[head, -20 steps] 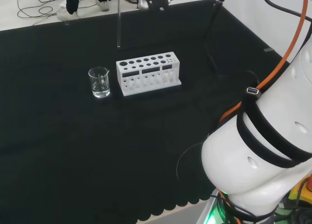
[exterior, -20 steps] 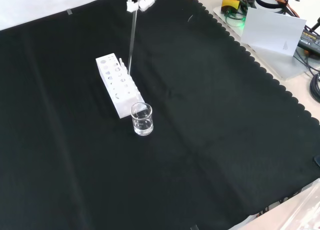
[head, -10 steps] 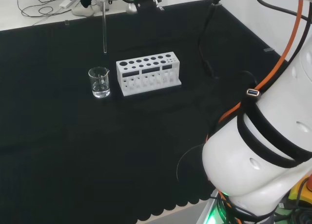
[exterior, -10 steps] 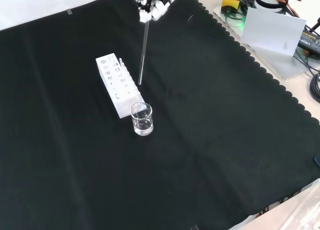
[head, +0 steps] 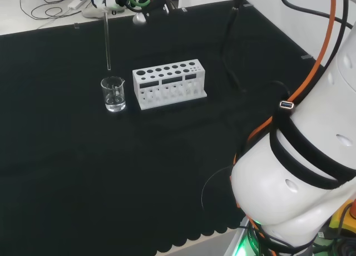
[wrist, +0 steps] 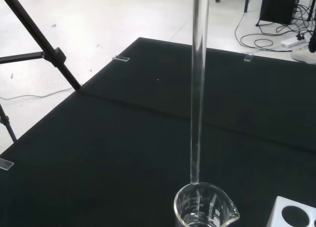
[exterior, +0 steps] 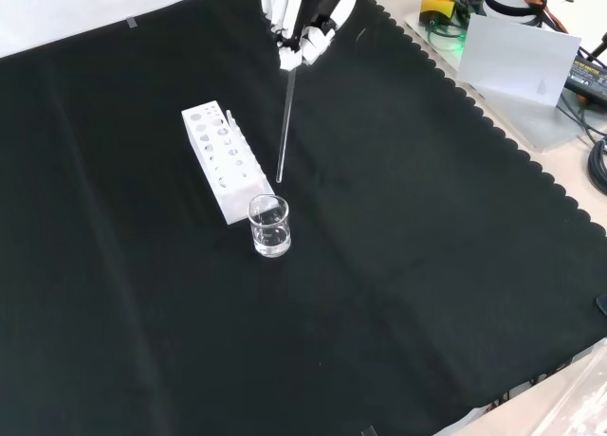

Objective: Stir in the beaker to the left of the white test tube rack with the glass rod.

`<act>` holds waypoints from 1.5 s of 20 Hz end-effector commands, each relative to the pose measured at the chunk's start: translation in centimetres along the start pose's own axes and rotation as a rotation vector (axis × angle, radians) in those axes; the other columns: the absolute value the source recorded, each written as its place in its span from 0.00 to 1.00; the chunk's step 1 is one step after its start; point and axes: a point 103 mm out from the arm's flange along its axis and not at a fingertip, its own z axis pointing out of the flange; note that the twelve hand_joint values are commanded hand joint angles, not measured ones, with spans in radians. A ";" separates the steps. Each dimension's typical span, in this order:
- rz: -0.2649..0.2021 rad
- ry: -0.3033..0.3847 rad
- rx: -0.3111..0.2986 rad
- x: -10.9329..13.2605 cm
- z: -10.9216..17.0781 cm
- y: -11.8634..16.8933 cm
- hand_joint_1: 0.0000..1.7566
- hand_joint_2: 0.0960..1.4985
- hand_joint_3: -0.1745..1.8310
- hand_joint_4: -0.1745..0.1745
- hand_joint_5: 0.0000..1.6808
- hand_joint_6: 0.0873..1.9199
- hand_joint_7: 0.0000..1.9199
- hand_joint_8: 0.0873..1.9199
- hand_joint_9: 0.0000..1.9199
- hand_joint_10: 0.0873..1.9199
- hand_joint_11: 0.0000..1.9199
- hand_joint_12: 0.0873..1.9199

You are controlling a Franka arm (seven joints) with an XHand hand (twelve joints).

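Moved over the beaker [exterior: 269,226], glass rod [exterior: 285,123] hangs pinched in curled fingers [exterior: 302,38]

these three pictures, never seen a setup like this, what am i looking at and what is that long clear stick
It is one robot arm working at a bench covered in black cloth. The big white shapes at the right of the head view are the arm's own links; that camera sits behind and above the arm's base. The front view looks down on the cloth from the opposite side, and the wrist view is taken from a camera at the arm's wrist.

In place of a gripper the arm carries a black and white hand with fingers and a thumb. They are curled round the top of the long clear stick, a thin glass rod hanging upright.

On the cloth stand a small clear glass beaker and, next to it, a white test tube rack with rows of round holes. The rod's tip hovers just above the beaker's rim, not yet inside.
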 end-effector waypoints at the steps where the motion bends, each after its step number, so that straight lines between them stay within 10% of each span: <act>1: -0.008 0.005 0.004 -0.2 0.7 1.2 0.75 0.71 0.00 0.00 0.76 0.08 0.64 0.44 0.83 0.41 0.84 0.35; 30: -0.005 0.022 0.046 -3.1 7.9 3.4 0.75 0.71 0.00 0.00 0.76 0.08 0.64 0.44 0.83 0.41 0.83 0.35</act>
